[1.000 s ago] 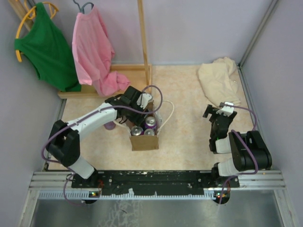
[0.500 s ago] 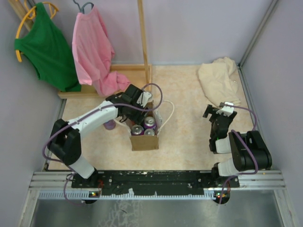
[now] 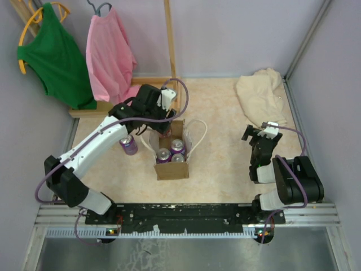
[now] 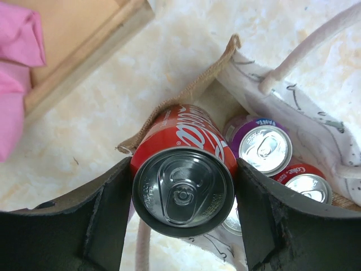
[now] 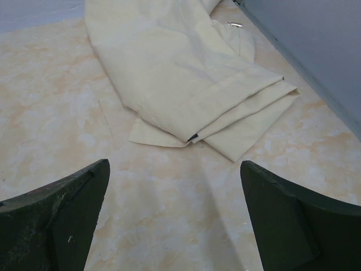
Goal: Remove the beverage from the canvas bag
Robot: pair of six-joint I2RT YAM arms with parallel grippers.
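Left gripper (image 4: pixel 183 195) clamping red cola can (image 4: pixel 189 132) across its sides, hanging over corner of canvas bag (image 4: pixel 192 90); base clearing rim or not, unclear. Can looking rigid, smooth, thin-walled, probably heavy: mid-body grip suiting, moderate squeeze. Right gripper (image 5: pixel 175 214) sitting spread, empty.

- A robotics lab cell — plain lilac walls (image 3: pixel 237 34) enclose a tabletop (image 3: pixel 220 124).
- Two arms (image 3: pixel 96 144) sit bolted to an aluminium rail (image 3: pixel 186 213).
- Staged props — garments (image 3: pixel 110 56) on a wooden rack (image 3: pixel 169 39).

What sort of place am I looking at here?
Probably a walled robot test booth: two arms bolted to a metal rail, staged shirts on a wooden rack, and soda cans in a canvas bag.
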